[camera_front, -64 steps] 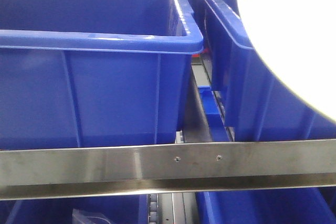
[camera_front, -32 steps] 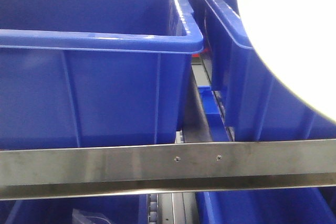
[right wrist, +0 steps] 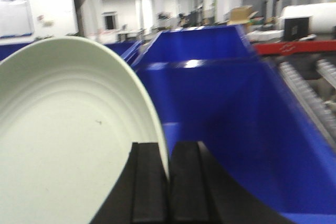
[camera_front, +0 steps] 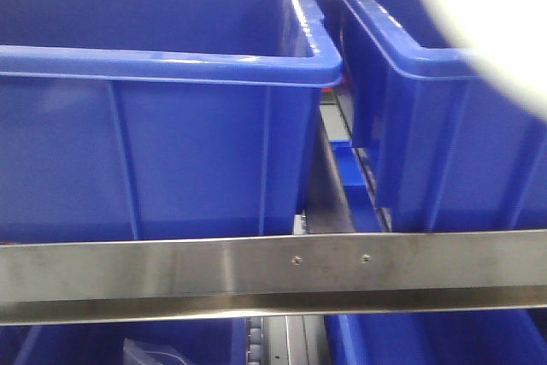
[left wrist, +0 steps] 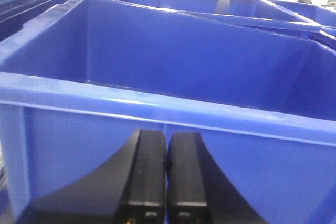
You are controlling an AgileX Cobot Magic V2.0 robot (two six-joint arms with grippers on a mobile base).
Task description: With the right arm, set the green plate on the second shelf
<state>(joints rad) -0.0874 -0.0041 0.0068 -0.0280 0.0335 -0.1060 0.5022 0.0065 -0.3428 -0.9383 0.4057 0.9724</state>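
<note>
**Green plate** [right wrist: 63,129], standing on edge, fills the 9 o'clock half of the right wrist view. In the front view the plate [camera_front: 500,6] is a pale blur at 1 o'clock, above a blue bin [camera_front: 427,143]. The right gripper [right wrist: 169,156] pinches the rim alone, fingers nearly together. The left gripper [left wrist: 167,140] is closed on nothing, facing a second blue bin [left wrist: 157,66]. Risk: so slim a rim hold may let the plate pivot or slip, or its edge may clip the bin's rim.
</note>
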